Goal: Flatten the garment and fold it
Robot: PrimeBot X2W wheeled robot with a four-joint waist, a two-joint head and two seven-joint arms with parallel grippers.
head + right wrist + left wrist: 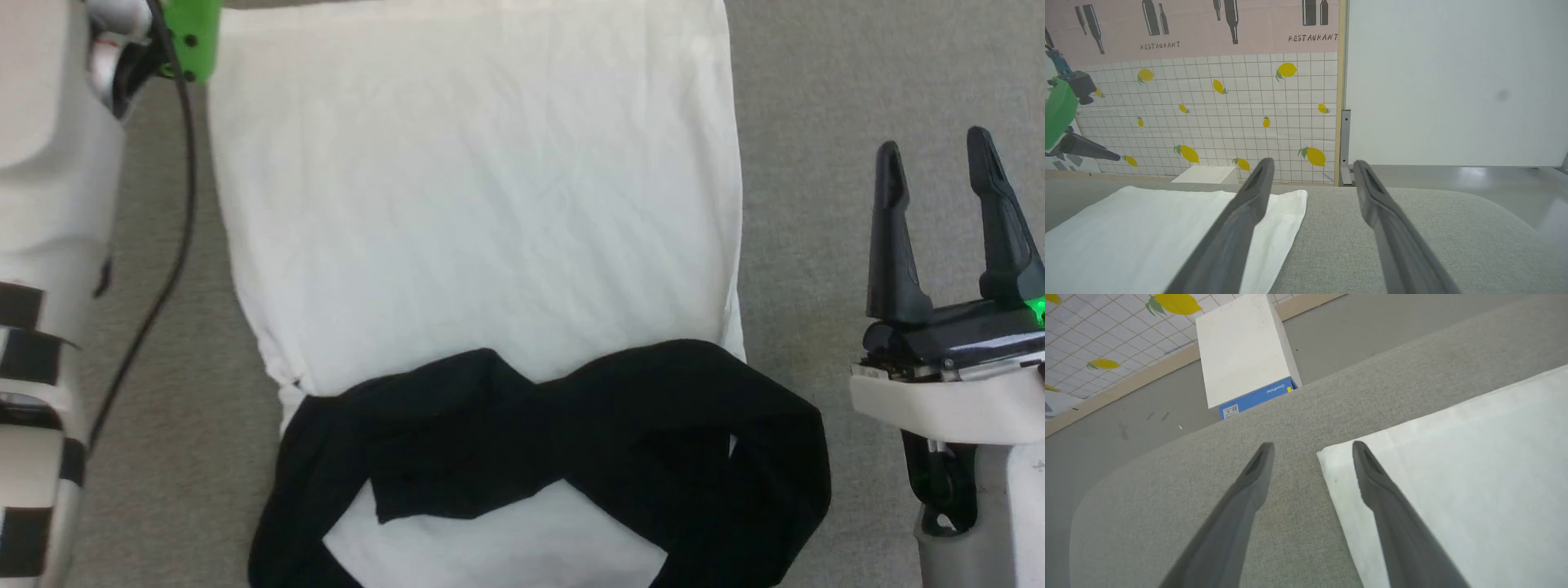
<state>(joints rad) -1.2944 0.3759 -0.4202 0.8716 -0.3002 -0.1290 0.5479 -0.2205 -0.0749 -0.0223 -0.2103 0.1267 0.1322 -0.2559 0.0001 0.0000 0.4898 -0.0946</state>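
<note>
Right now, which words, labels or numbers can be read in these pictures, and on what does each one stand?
"RESTAURANT": on the pink wall panel, under the bottle drawings at the left.
"RESTAURANT": on the same panel, further right.
"OmniPicker", as it seems: white letters on the blue side of the box; small, so not certain.
White sticker on that blue side: too small to read.
The garment: no text.

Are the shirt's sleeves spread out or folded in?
Folded in: both black sleeves lie across the white shirt, meeting in the middle.
</note>
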